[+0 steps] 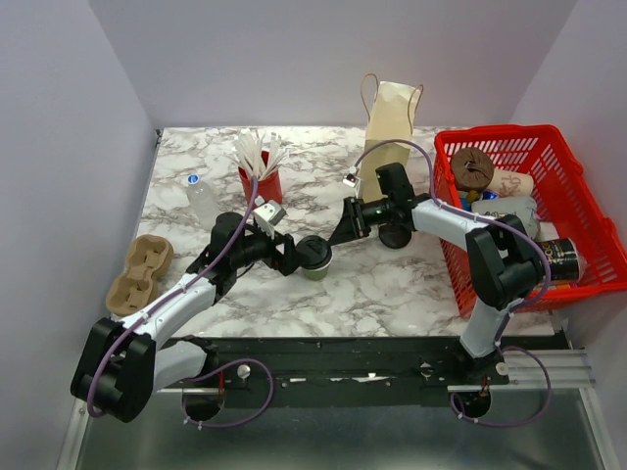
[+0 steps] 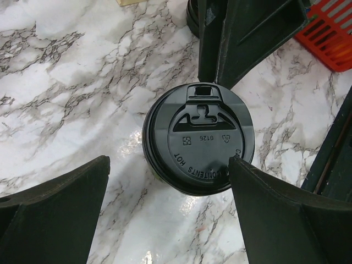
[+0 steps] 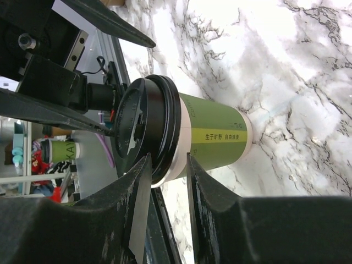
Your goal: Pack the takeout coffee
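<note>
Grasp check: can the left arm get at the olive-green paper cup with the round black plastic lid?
Likely yes: the left gripper is open, flanking the olive-green paper cup and its black plastic lid; the right gripper crowds only the far rim.

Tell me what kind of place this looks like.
Probably a robot test bench staged as a takeout coffee counter: a marble-look table boxed in by plain white walls, two robot arms bolted along its near edge, and a lidded coffee cup, paper bag and cardboard cup carrier laid out.
</note>
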